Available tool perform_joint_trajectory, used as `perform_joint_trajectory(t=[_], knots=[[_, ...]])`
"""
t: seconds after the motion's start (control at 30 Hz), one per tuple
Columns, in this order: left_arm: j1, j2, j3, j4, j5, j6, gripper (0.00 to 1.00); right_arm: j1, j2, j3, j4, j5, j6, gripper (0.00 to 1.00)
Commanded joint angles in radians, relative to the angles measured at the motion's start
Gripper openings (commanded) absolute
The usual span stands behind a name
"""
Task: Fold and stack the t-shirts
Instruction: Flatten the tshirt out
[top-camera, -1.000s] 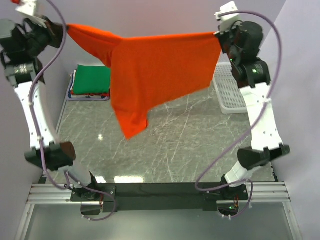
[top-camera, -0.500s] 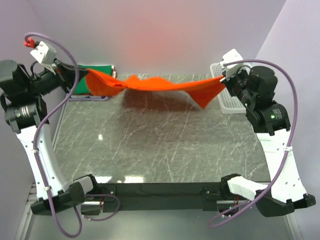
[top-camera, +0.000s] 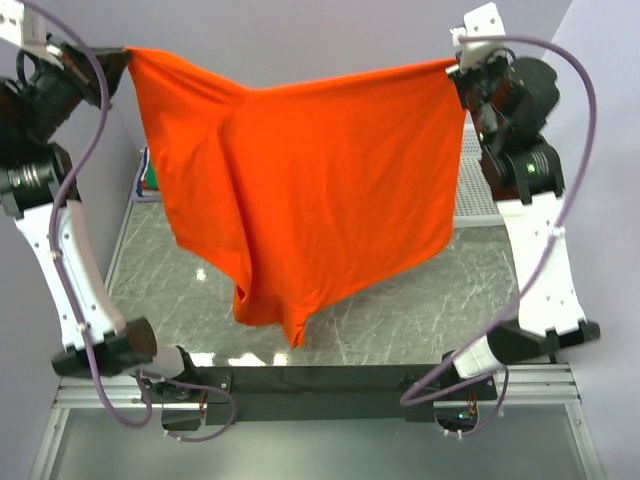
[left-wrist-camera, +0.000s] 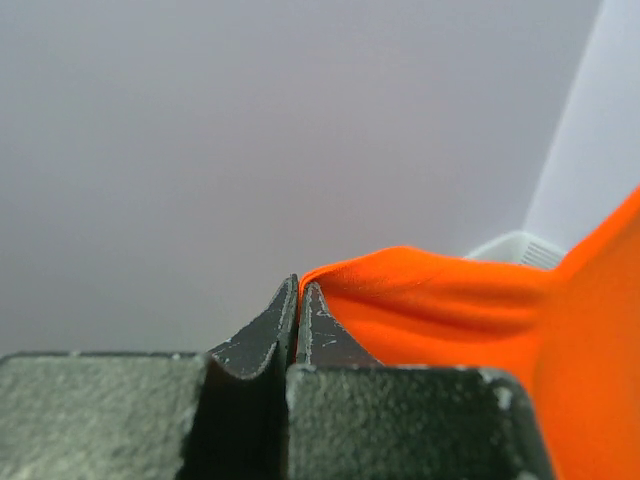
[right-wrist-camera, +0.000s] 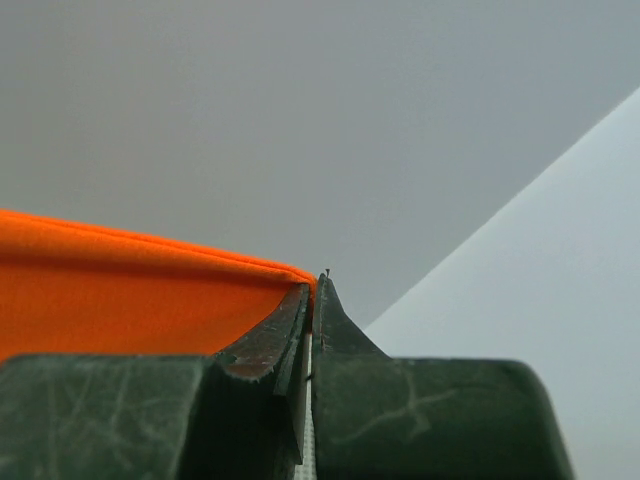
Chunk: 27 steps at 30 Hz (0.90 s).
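Top external view: the left pincer (top-camera: 120, 55) is closed tight on one top corner of the orange shirt (top-camera: 320, 180). The right pincer (top-camera: 455, 68) pinches the other corner. The shirt hangs spread out between them, above the counter (top-camera: 400, 300).

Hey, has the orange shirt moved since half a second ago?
Yes. The orange t-shirt has risen well above the table and now hangs spread out, covering the table's far part from the overhead view.
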Motion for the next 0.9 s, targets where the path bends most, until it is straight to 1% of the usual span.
perform_joint_trajectory(t=[0.0, 0.07, 0.13, 0.23, 0.27, 0.33, 0.47, 0.53, 0.63, 0.7, 0.73, 0.8, 0.87], knots=[[0.007, 0.069, 0.124, 0.001, -0.131, 0.003, 0.01, -0.004, 0.059, 0.157, 0.026, 0.056, 0.007, 0.0], [0.009, 0.077, 0.15, 0.014, -0.119, -0.003, 0.01, 0.009, 0.073, 0.234, -0.028, 0.042, 0.015, 0.0], [0.009, 0.045, 0.123, 0.053, -0.105, -0.002, 0.01, 0.024, 0.032, 0.23, -0.05, 0.044, 0.001, 0.0], [0.009, -0.067, 0.022, 0.081, -0.098, 0.04, 0.0, 0.062, -0.054, 0.123, -0.036, 0.042, -0.028, 0.0], [0.007, -0.131, -0.038, 0.086, -0.094, 0.052, 0.01, 0.075, -0.116, 0.057, -0.031, 0.047, -0.037, 0.0], [0.009, -0.223, -0.103, 0.072, -0.108, 0.092, 0.0, 0.113, -0.202, -0.022, -0.021, 0.071, -0.057, 0.0], [0.009, -0.354, -0.16, -0.03, -0.148, 0.161, 0.0, 0.158, -0.31, -0.086, -0.051, 0.097, -0.062, 0.0], [0.009, -0.411, -0.184, -0.058, -0.166, 0.184, 0.0, 0.158, -0.368, -0.099, -0.091, 0.087, -0.042, 0.0], [0.009, -0.555, -0.239, -0.094, -0.208, 0.218, 0.0, 0.158, -0.452, -0.111, -0.145, 0.035, -0.032, 0.0], [0.007, -0.606, -0.243, -0.103, -0.234, 0.227, 0.0, 0.158, -0.492, -0.109, -0.177, -0.002, -0.031, 0.0], [0.007, -0.638, -0.22, -0.109, -0.246, 0.232, 0.0, 0.156, -0.525, -0.096, -0.186, -0.016, -0.026, 0.0], [0.006, -0.658, -0.189, -0.117, -0.294, 0.239, 0.0, 0.156, -0.558, -0.091, -0.189, -0.051, -0.022, 0.0], [-0.005, -0.66, -0.123, -0.127, -0.327, 0.245, 0.0, 0.156, -0.595, -0.093, -0.174, -0.058, -0.025, 0.0]])
